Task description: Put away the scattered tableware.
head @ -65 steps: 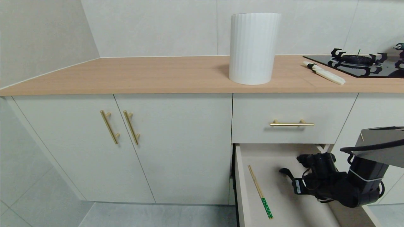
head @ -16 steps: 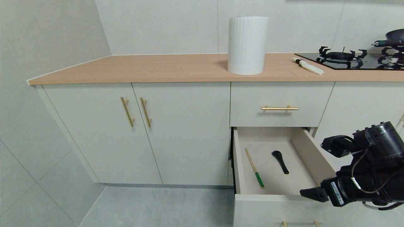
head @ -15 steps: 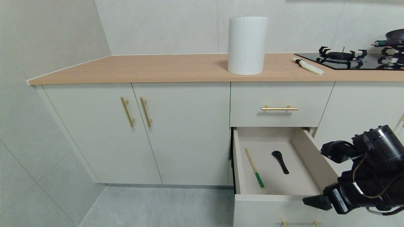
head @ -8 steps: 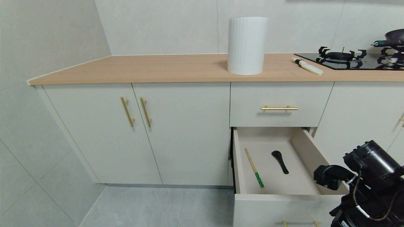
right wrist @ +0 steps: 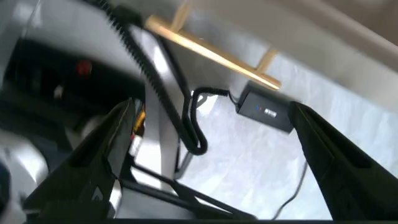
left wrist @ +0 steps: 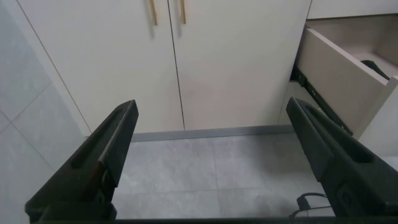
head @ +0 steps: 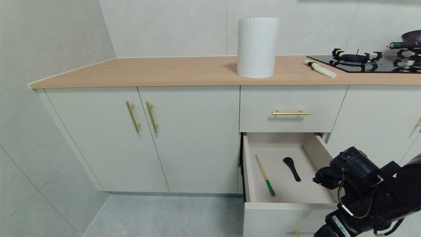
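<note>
The lower drawer [head: 283, 215] stands pulled out. In it lie a pair of wooden chopsticks with green tips [head: 265, 176] and a black spoon [head: 292, 168], apart from each other. My right arm [head: 358, 184] hangs at the drawer's front right corner, wrist pointing down. The right gripper [right wrist: 210, 109] is open with nothing between its fingers, and the drawer's gold handle [right wrist: 211, 51] lies just past it. My left gripper [left wrist: 210, 109] is open and empty above the floor, facing the cabinet doors [left wrist: 186, 56], with the drawer [left wrist: 345, 65] to one side.
On the wooden counter [head: 164, 70] stand a tall white ribbed canister [head: 258, 47] and a long white item [head: 320, 69] beside the black gas hob [head: 365, 62]. The upper drawer [head: 291, 113] is closed. Grey tiled floor [head: 148, 217] lies left of the drawer.
The camera has backed off since the oldest frame; the right gripper has left the drawer and the spoon now lies inside. In the last second the right arm swung left toward the drawer front.
</note>
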